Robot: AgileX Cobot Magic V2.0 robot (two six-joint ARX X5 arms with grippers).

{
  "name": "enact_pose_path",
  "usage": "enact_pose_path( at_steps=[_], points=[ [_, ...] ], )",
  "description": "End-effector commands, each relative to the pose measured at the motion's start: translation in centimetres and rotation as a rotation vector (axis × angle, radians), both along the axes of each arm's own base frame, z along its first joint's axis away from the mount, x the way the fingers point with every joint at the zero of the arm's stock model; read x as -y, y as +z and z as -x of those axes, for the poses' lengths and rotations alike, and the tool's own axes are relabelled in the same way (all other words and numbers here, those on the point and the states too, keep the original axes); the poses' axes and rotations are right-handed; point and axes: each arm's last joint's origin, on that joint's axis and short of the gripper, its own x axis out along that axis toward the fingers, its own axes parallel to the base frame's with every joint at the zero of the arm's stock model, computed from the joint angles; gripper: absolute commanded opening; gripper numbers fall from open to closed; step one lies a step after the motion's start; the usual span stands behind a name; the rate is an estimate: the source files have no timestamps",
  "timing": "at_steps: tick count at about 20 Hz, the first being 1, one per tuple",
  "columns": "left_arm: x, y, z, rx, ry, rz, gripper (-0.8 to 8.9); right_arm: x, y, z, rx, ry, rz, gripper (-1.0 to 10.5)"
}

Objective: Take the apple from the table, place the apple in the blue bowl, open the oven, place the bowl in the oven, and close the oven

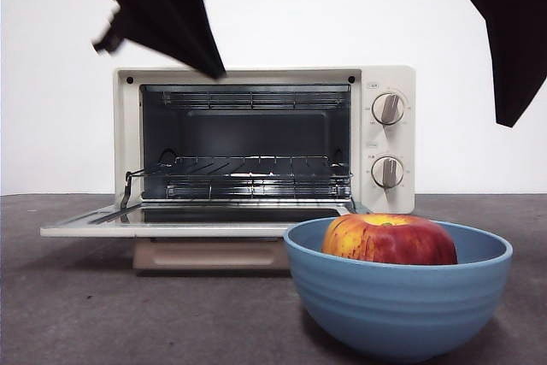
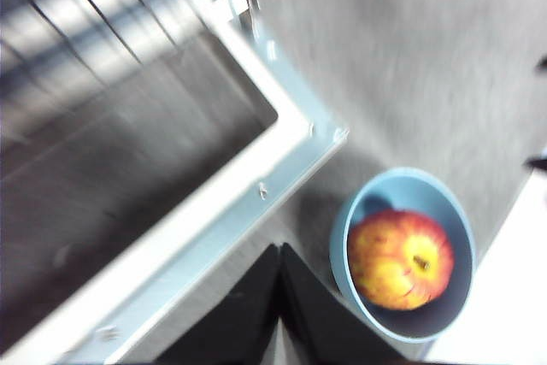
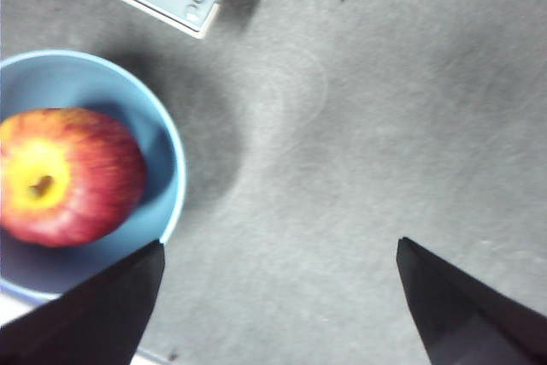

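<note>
The red and yellow apple [image 1: 389, 239] lies inside the blue bowl [image 1: 397, 305], which stands on the table [image 1: 77, 305] in front of the oven's right side. The cream oven [image 1: 126, 134] has its door [image 1: 171, 226] folded down flat, so the racks inside show. In front of the oven, level with its top edge, hangs my left gripper [image 1: 215, 70], shut on nothing; its wrist view shows the jaws [image 2: 280, 250] pressed together near the bowl [image 2: 342, 237] and apple [image 2: 400, 260]. My right gripper [image 1: 511, 121] hovers open above the table to the right of the bowl [image 3: 167, 151] and apple [image 3: 64, 175], its jaws [image 3: 278, 250] spread wide.
The open door [image 2: 239, 203] juts forward over the table, its right corner [image 3: 201, 14] close to the bowl. Two round knobs [image 1: 387, 108] sit on the oven's right panel. A white wall stands behind the oven.
</note>
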Motion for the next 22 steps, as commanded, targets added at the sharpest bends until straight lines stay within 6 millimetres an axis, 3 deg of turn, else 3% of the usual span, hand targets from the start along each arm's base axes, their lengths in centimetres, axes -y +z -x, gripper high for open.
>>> enact_pose_path(
  at_steps=[1,6,11,15,22],
  points=[
    [-1.6,2.0,0.3,0.08,0.03,0.033,0.07,-0.4,0.2,-0.5,-0.007,0.012,-0.056,4.2],
    [-7.0,5.2,2.3,0.206,0.187,0.082,0.07,-1.6,-1.1,-1.9,-0.053,0.045,-0.094,4.2],
    [-11.1,3.2,5.5,0.229,0.322,0.083,0.07,-2.9,-4.4,-3.5,-0.121,0.078,-0.1,4.0],
    [-11.9,1.1,7.9,0.186,0.321,0.131,0.07,-3.4,-6.3,-4.3,-0.135,0.106,-0.094,3.8],
    [-12.2,1.3,9.7,0.197,0.319,0.135,0.07,-4.0,-8.5,-4.6,-0.172,0.13,-0.139,2.0]
  ],
)
